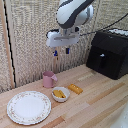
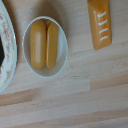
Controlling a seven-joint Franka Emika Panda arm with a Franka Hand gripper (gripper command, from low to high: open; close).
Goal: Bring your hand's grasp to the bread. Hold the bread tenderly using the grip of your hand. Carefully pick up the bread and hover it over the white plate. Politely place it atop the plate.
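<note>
**Four Items on Bench, Pincer Raised Above Them**

Four items occupy the wooden bench (image 1: 95, 107), listed from nearest to farthest in the exterior view.

1. The white plate (image 1: 28, 107) lies nearest, toward the exterior view's left. Its floral rim is visible and its centre appears bare in this view, which suits it as the receiving surface. In the wrist view only an arc of the rim shows, with a dark patch inside it that cannot be identified.

2. The small white bowl (image 1: 60, 94) sits just beside the plate. It holds two paler yellow pieces (image 2: 42, 43) lying side by side. These are not the target.

3. The bread (image 1: 76, 89) lies flat on the bench just beyond the bowl, on its exterior-view right side, apart from the bowl rim. It is golden-orange and oblong, with pale marks on top in the wrist view. Judged from its free position, access from above is unobstructed.

4. A pink mug (image 1: 49, 79) stands upright behind the bowl.

5. A black appliance (image 1: 108, 52) stands at the far exterior-view right.

The pincer (image 1: 61, 51) hangs well above the mug and bowl, fingertips apart and holding nothing. The grasp is judged not yet begun; the approach calls for a shift toward the bread, then descent.
</note>
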